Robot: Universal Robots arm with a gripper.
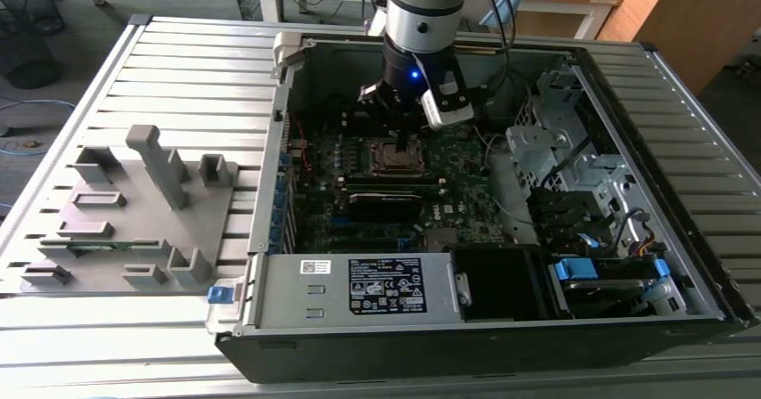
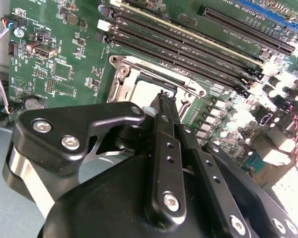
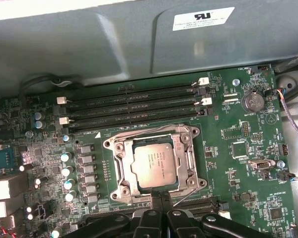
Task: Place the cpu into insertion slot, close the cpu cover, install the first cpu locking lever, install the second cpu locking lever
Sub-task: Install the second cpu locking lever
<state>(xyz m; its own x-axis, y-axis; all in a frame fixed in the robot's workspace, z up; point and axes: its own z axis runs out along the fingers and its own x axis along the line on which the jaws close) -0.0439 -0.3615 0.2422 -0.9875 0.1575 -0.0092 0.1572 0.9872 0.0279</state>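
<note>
The cpu (image 3: 156,166), a flat square chip with a dull grey top, lies in the insertion slot (image 3: 111,144) on the green motherboard. The silvery cpu cover (image 3: 186,159) lies flat around it, framing the chip in its window. My gripper (image 3: 161,197) is shut with nothing between its fingers, its tips at the socket's edge. A thin wire locking lever (image 3: 191,197) runs along that edge just beside the tips. In the second wrist view the gripper (image 2: 165,99) points down at the rim next to the cpu (image 2: 145,91). In the exterior view the gripper (image 1: 396,130) hangs right over the insertion slot (image 1: 396,157).
Long black memory slots (image 3: 134,106) run beside the socket. The open computer case (image 1: 276,150) walls in the motherboard, with a power supply (image 1: 380,285) at the front and a drive cage (image 1: 559,158) at the exterior view's right. A grey fixture tray (image 1: 131,212) lies outside, at the left.
</note>
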